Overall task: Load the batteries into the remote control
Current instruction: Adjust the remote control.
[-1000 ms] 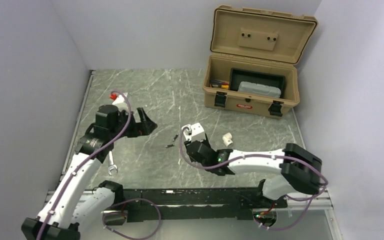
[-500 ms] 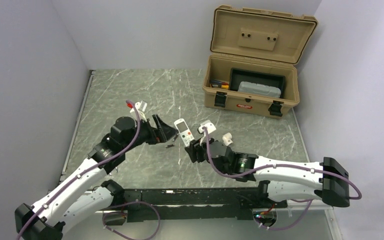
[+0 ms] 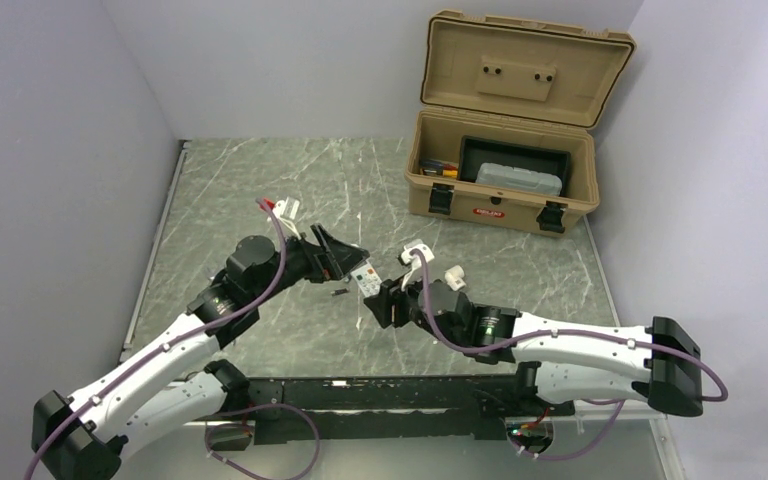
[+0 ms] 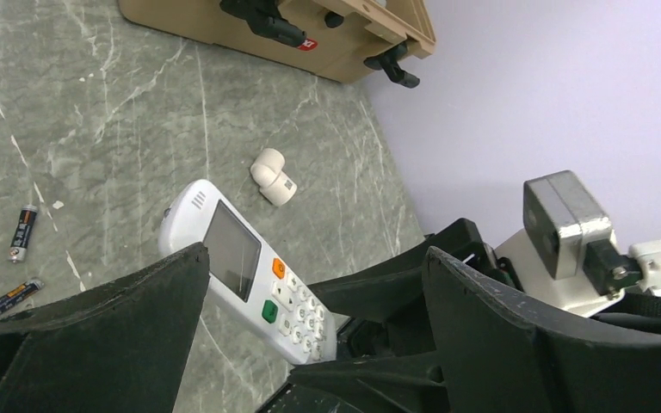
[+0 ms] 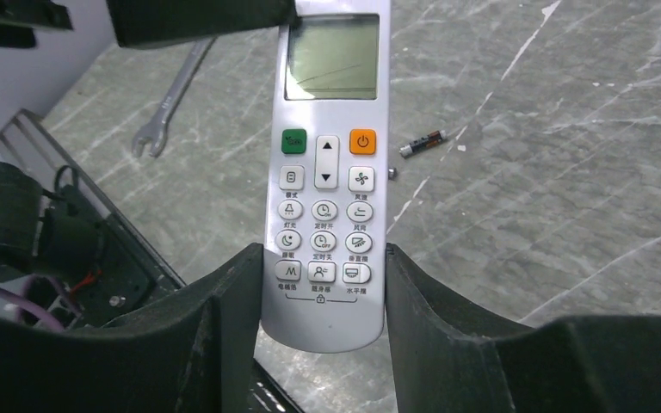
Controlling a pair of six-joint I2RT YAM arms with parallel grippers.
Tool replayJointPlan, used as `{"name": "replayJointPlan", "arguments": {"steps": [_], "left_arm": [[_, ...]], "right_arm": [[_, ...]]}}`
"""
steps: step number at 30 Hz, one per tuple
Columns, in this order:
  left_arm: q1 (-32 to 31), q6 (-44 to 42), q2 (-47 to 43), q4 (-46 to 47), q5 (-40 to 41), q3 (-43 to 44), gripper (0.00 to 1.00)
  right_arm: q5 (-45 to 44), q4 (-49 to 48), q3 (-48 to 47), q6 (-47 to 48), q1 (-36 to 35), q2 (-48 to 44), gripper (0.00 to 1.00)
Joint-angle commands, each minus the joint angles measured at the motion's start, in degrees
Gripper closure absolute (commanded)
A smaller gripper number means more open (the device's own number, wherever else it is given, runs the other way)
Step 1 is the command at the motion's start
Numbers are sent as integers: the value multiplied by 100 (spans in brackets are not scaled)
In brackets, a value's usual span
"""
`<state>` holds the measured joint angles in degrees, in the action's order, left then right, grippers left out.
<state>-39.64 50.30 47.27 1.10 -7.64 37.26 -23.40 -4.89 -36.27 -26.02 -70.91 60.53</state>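
Note:
The white remote control [image 5: 327, 172] is held above the table, buttons and screen up, with my right gripper [image 5: 323, 249] shut on its lower end. The remote [image 3: 365, 278] points toward my left arm. My left gripper [image 4: 310, 258] is open, one finger on each side of the remote's [image 4: 241, 275] screen end without touching it. Two batteries [image 4: 24, 232] [image 4: 4, 301] lie on the grey marble table left of the remote. One battery [image 5: 422, 143] shows in the right wrist view, and one [image 3: 340, 292] shows from above. The left gripper [image 3: 352, 265] meets the right gripper [image 3: 385, 300] mid-table.
A small stubby white plastic piece [image 3: 454, 277] [image 4: 272, 176] lies just beyond the right gripper. An open tan toolbox [image 3: 505, 180] stands at the back right. A wrench [image 5: 168, 103] lies on the table near the left arm. A black rail [image 3: 380, 395] runs along the near edge.
The left arm has swung right, bringing its open gripper around the remote's screen end. The right arm has stretched out and turned, holding the remote up toward the left gripper.

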Motion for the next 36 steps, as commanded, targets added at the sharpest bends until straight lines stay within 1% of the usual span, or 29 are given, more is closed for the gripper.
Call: {"name": "replayJointPlan", "arguments": {"steps": [1,4,6,8,11,13,15,19,22,23,26,31,33,36], "left_arm": [[-41,-151,-171,375,37,-60,3],[-42,-464,-440,224,132,55,1],[-28,-774,-640,114,250,153,1],[-29,-978,-758,142,268,205,1],[-21,-1117,-815,459,54,184,0],[-20,-1071,-819,764,-81,101,1],[-19,-967,-801,1138,-172,-28,1],[-21,-739,-678,1885,-389,-277,1],[-19,-657,-616,2281,-430,-427,0],[-21,-654,-599,2330,-431,-446,1],[-26,-645,-519,2454,-455,-431,1],[-18,-537,-353,2813,-488,-446,1],[-25,-481,-275,3028,-515,-462,1],[-26,-385,-136,3378,-610,-520,7]], "right_arm": [[193,-527,-11,-278,33,-381,100],[473,-590,47,-476,195,-641,100],[894,-676,96,-659,441,-846,100],[1696,-948,199,-916,884,-1052,100],[2980,-1725,501,-1457,1594,-1202,100],[3587,-2128,579,-1733,1884,-1187,100],[4005,-2441,591,-1966,2057,-1120,100],[4293,-3459,931,-2607,2225,-1079,100],[4425,-4740,1365,-3594,2444,-920,100],[4424,-5324,1498,-3890,2486,-814,100],[4388,-6423,1755,-4546,2548,-316,100],[4495,-7862,1841,-5228,2544,523,100],[4495,-8266,1830,-5425,2539,774,100],[4504,-8575,1787,-5577,2549,976,100]]}}
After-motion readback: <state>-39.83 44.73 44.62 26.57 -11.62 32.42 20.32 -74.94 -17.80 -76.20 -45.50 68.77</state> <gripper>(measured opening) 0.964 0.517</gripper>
